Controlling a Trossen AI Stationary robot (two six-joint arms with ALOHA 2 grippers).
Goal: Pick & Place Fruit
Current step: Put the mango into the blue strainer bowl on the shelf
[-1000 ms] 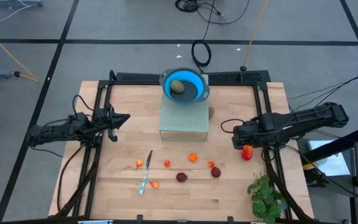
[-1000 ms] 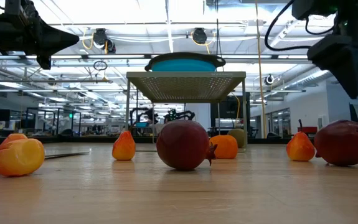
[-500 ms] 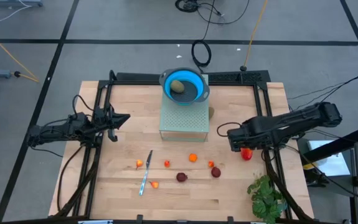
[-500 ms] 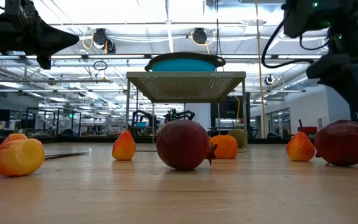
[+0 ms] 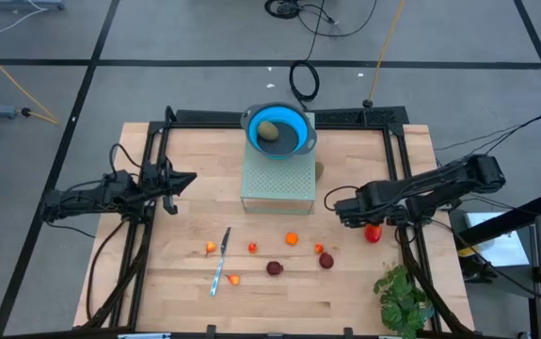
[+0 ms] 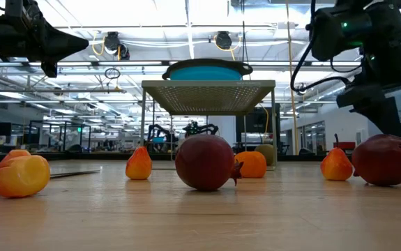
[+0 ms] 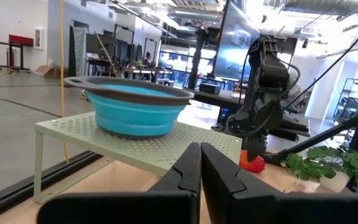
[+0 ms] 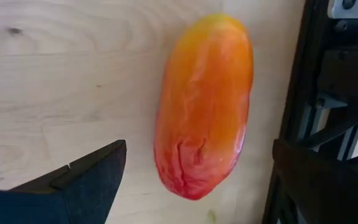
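Note:
A red-orange-yellow oblong fruit (image 8: 203, 106) lies on its side on the table near the right edge (image 5: 373, 233). My right gripper (image 5: 364, 218) hangs above it, pointing down and open, one finger on either side of the fruit without touching it. Small orange pieces (image 5: 292, 238) and two dark maroon balls (image 5: 275, 268) lie on the near middle of the table. An olive-brown oval (image 5: 268, 131) sits in the blue bowl (image 5: 294, 124). My left gripper (image 7: 200, 168) waits shut above the table's left side (image 5: 187, 179).
The bowl stands on a pale green perforated stand (image 5: 278, 179) at the far middle. A slim silver knife (image 5: 220, 261) lies at the near left, and a green leafy plant (image 5: 402, 297) at the near right corner. Black frame rails (image 8: 315, 74) run just beside the oblong fruit.
My right gripper has come down toward the oblong fruit and shifted a little toward the table's left, tipping further from straight down. It has stayed open. No fruit has moved.

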